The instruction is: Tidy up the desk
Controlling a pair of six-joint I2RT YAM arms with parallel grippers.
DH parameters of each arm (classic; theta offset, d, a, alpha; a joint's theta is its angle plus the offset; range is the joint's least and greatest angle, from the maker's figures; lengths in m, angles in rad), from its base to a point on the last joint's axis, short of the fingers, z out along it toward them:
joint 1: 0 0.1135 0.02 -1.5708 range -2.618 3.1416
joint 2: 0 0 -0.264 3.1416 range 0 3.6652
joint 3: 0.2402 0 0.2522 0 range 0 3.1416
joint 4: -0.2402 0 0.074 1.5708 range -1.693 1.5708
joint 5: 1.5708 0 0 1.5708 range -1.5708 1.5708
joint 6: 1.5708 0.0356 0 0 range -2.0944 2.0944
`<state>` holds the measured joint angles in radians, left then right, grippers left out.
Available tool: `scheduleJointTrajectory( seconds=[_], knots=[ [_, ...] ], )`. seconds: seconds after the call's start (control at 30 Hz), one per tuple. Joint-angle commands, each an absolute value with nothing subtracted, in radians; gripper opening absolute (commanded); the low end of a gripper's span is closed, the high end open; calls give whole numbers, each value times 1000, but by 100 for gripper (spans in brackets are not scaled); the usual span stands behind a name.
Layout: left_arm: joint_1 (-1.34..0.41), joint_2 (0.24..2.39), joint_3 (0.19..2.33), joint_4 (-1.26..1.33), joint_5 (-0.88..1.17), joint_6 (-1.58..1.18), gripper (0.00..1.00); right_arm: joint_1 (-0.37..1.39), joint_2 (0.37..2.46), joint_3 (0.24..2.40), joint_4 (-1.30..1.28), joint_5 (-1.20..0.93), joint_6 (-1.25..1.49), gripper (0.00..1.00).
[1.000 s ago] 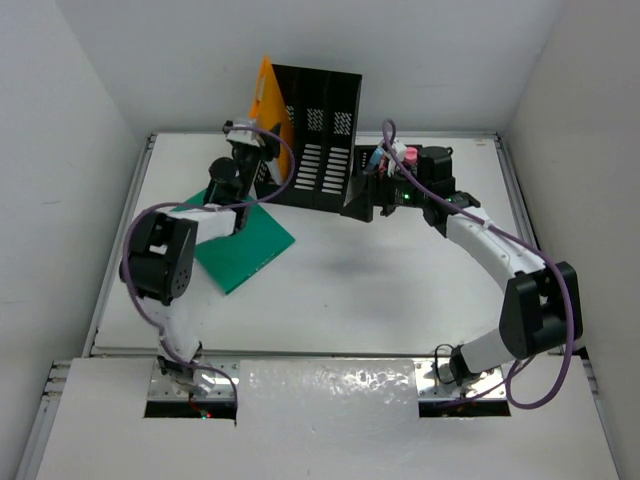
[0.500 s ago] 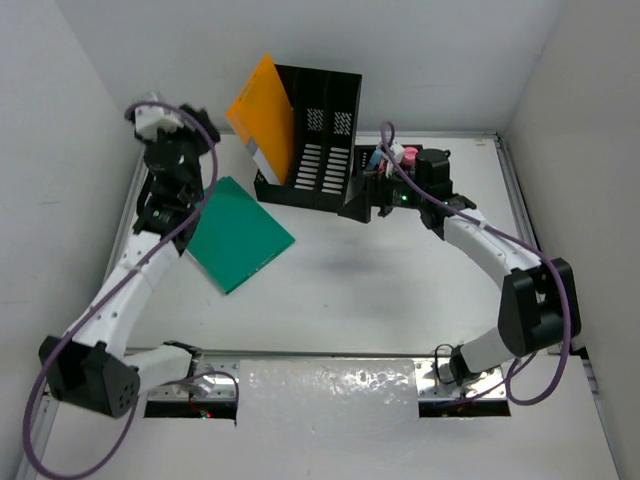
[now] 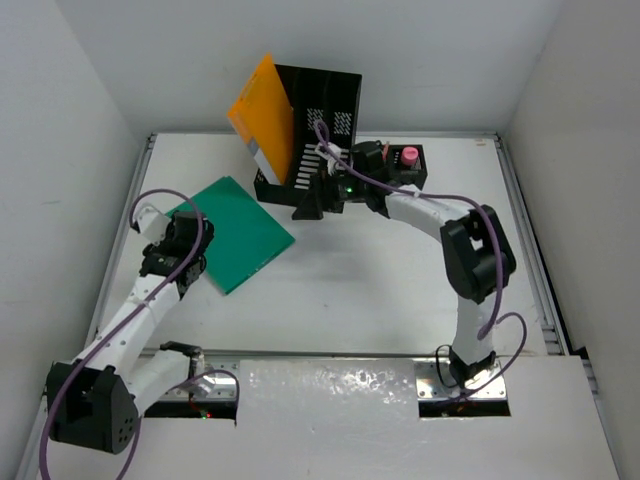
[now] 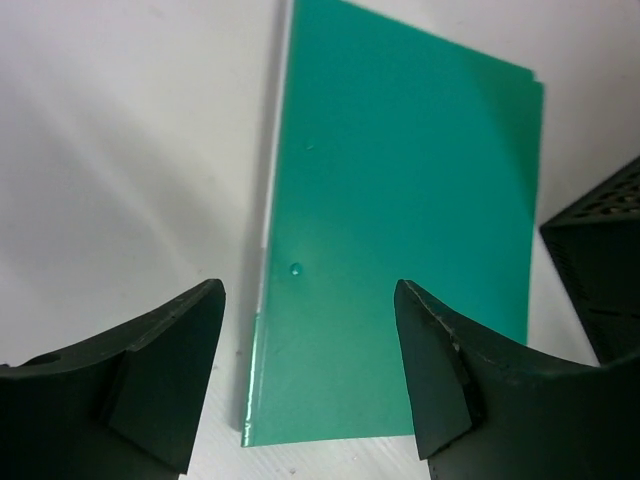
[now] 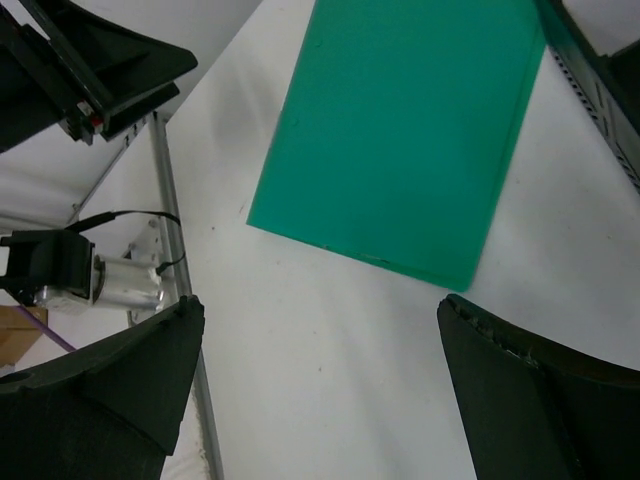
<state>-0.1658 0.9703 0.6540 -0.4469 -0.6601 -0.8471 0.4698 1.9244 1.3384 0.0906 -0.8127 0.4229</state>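
The white desk (image 3: 380,290) holds a green folder (image 3: 238,230) lying flat at the left. An orange folder (image 3: 263,108) stands tilted in the left slot of the black file holder (image 3: 320,130). My left gripper (image 3: 192,240) is open and empty at the green folder's left edge; in the left wrist view the folder (image 4: 400,220) lies between and beyond the open gripper (image 4: 310,390). My right gripper (image 3: 306,203) is open and empty, just in front of the file holder; in its wrist view it (image 5: 320,390) hovers over bare desk near the folder (image 5: 400,140).
A black pen holder (image 3: 405,162) with a pink-topped item stands right of the file holder. Metal rails (image 5: 175,260) run along the desk edges, with walls close behind them. The left arm (image 5: 90,70) shows in the right wrist view. The file holder's corner (image 4: 600,260) shows in the left wrist view.
My left arm swung from the back left corner down to the green folder's left edge. My right arm moved left from the pen holder to in front of the file holder.
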Motion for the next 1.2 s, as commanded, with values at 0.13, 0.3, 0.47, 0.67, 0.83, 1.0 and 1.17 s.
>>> scheduleJointTrajectory(
  seconds=[0.13, 0.3, 0.47, 0.67, 0.83, 1.0, 1.17],
  knots=[
    [-100, 1022, 546, -447, -650, -1022, 66, 528, 2043, 1422, 175, -856, 460, 95],
    [-61, 1115, 537, -385, -617, -997, 66, 549, 2121, 1396, 336, -873, 583, 94],
    [-28, 1206, 538, -304, -568, -954, 66, 572, 2157, 1393, 337, -871, 555, 94],
    [-5, 1212, 460, -137, -515, -936, 65, 607, 2192, 1410, 336, -874, 537, 93],
    [30, 1206, 417, -51, -470, -927, 65, 629, 2203, 1413, 325, -874, 519, 93],
    [66, 1201, 330, 124, -377, -936, 65, 630, 2224, 1436, 301, -870, 500, 93],
    [66, 1207, 246, 279, -290, -965, 64, 634, 2233, 1482, 223, -822, 427, 93]
  ],
)
